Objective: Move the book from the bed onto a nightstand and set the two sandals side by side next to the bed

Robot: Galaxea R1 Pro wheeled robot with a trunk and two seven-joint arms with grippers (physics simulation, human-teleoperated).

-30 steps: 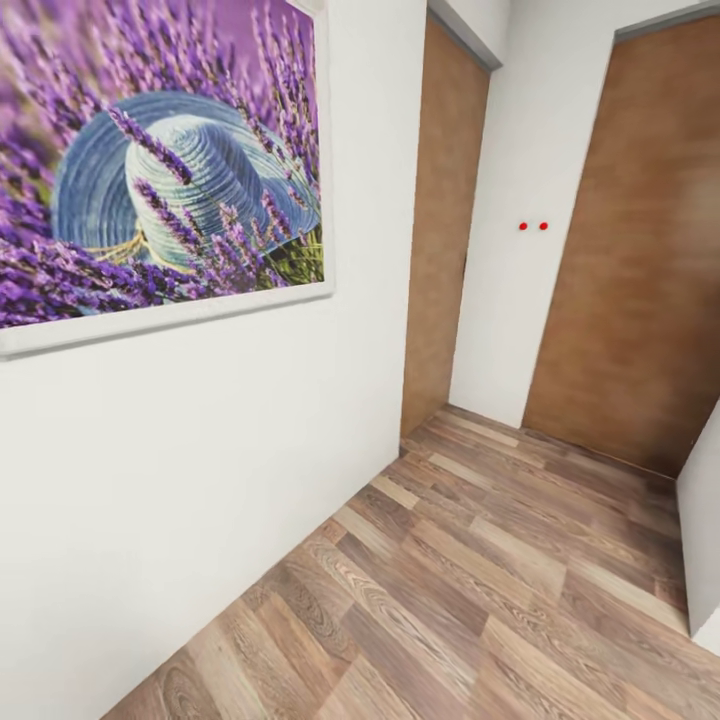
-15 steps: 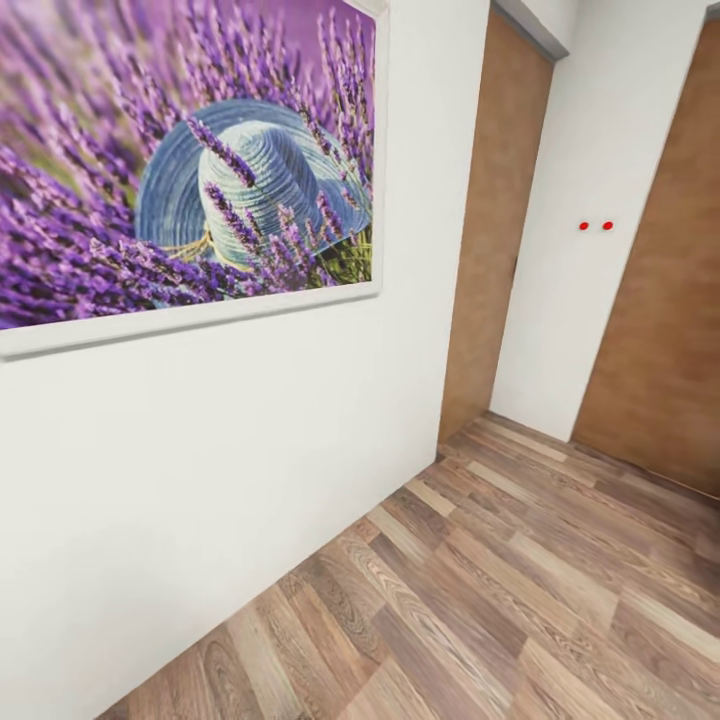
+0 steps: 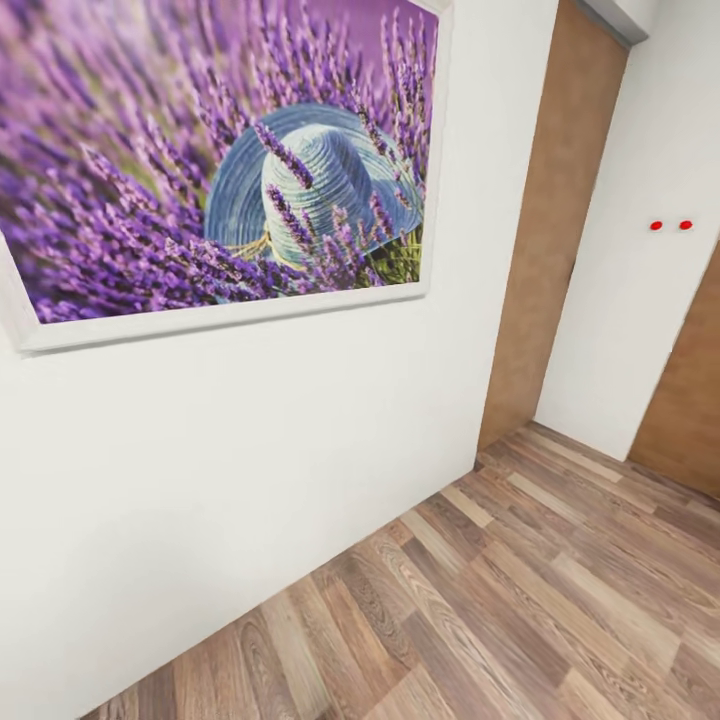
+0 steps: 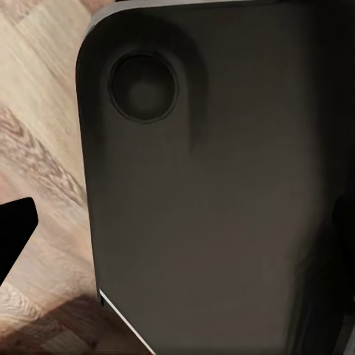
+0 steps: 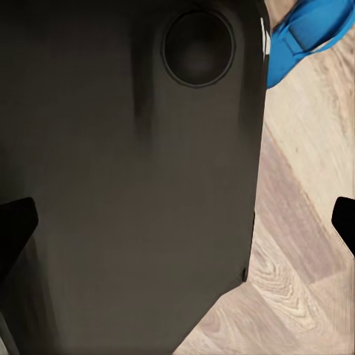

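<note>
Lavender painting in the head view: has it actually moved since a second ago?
No. The lavender painting, doorway and red dots all slid rightward together, so the camera turned left, not the painting.

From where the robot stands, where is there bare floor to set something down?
The brown wood-plank floor lies bare from the white wall with the lavender picture across to the brown wooden door. In the right wrist view, a bright blue sandal lies on the planks beside the dark robot body.

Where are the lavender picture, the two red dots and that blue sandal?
Framed lavender picture with a blue straw hat [image 3: 300, 190], head view, on the hat.
Two red dots [image 3: 656, 225], head view, on the left dot.
Bright blue sandal [image 5: 307, 33], right wrist view, on its sole.
</note>
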